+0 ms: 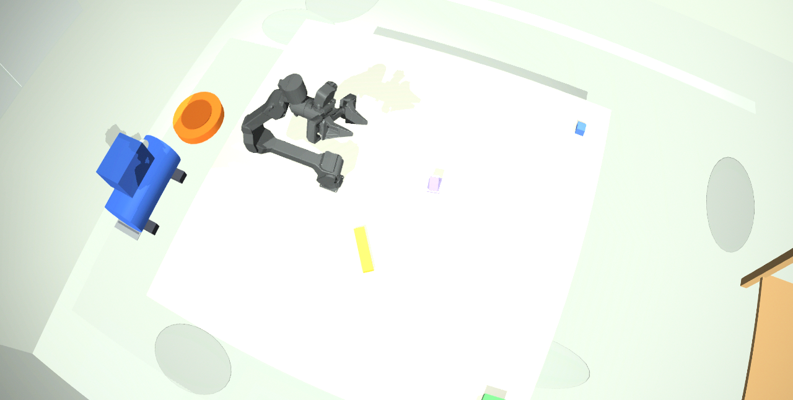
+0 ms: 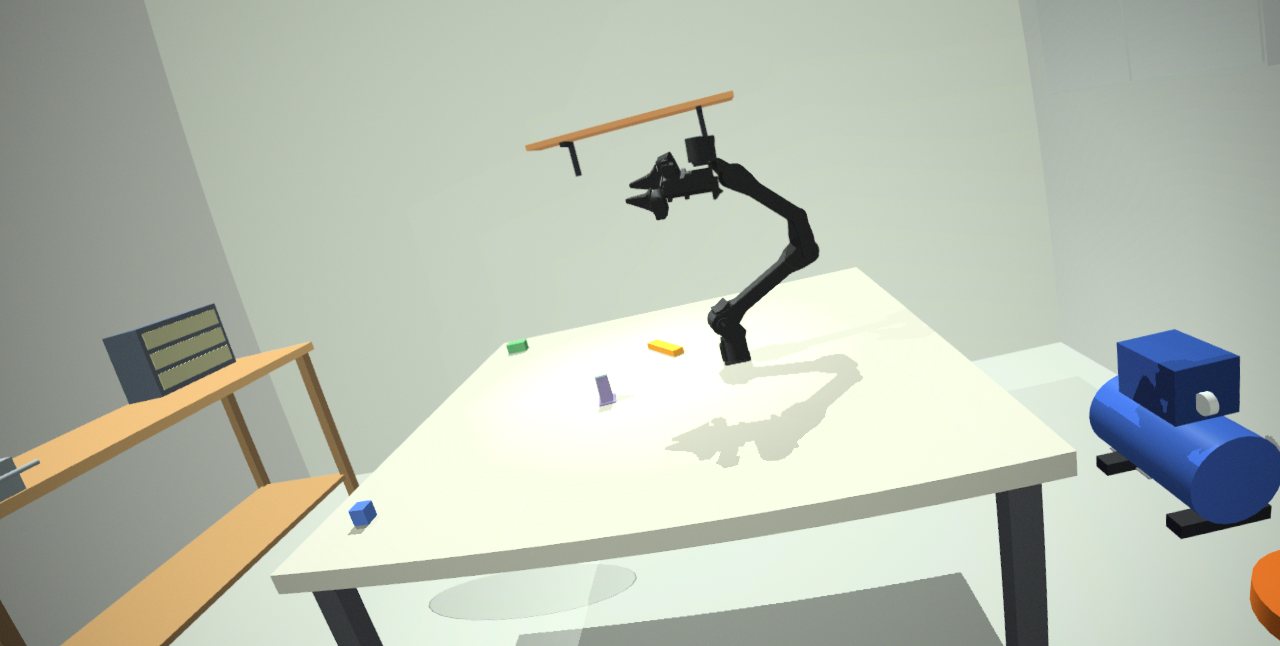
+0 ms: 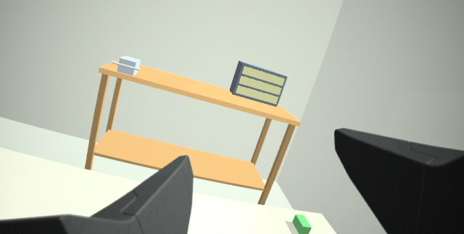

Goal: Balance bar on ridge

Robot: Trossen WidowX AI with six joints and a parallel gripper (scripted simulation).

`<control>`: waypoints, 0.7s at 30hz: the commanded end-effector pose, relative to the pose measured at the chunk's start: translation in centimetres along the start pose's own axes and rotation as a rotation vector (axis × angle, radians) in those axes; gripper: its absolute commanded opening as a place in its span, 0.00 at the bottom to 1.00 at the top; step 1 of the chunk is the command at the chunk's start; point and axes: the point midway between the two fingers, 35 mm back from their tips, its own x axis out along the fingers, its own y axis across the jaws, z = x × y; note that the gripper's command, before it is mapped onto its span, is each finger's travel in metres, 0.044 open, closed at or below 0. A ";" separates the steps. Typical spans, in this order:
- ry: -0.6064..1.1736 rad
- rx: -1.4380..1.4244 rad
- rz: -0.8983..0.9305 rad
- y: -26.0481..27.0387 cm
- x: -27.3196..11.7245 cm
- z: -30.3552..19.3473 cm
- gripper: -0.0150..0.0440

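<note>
The yellow bar [image 1: 363, 249] [image 2: 665, 347] lies flat on the table [image 1: 471, 298] [image 2: 501, 499] [image 3: 29, 180]. The ridge, a small lilac upright piece [image 1: 434, 182] [image 2: 604, 388], stands on the table apart from the bar. My gripper [image 1: 359, 127] [image 2: 629, 192] [image 3: 262, 145] is open and empty, high above the table and far from both bar and ridge. Its two dark fingers stand well apart in the wrist view, where neither bar nor ridge shows.
A green block [image 1: 492, 397] [image 2: 517, 346] [image 3: 301, 224] lies near one table edge. A blue cube [image 1: 580, 129] [image 2: 362, 513] lies near a table corner. Off the table stand a wooden shelf unit [image 2: 268, 355] [image 3: 203, 90] and a blue compressor [image 1: 145, 198] [image 2: 1172, 436].
</note>
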 end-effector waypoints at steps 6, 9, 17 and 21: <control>0.237 0.046 0.023 2.0 4.5 -4.3 0.79; 0.315 0.069 0.023 2.4 5.7 -5.8 0.79; 0.531 0.130 0.016 3.1 8.2 -10.7 0.79; 0.641 0.170 0.007 3.2 9.0 -13.3 0.79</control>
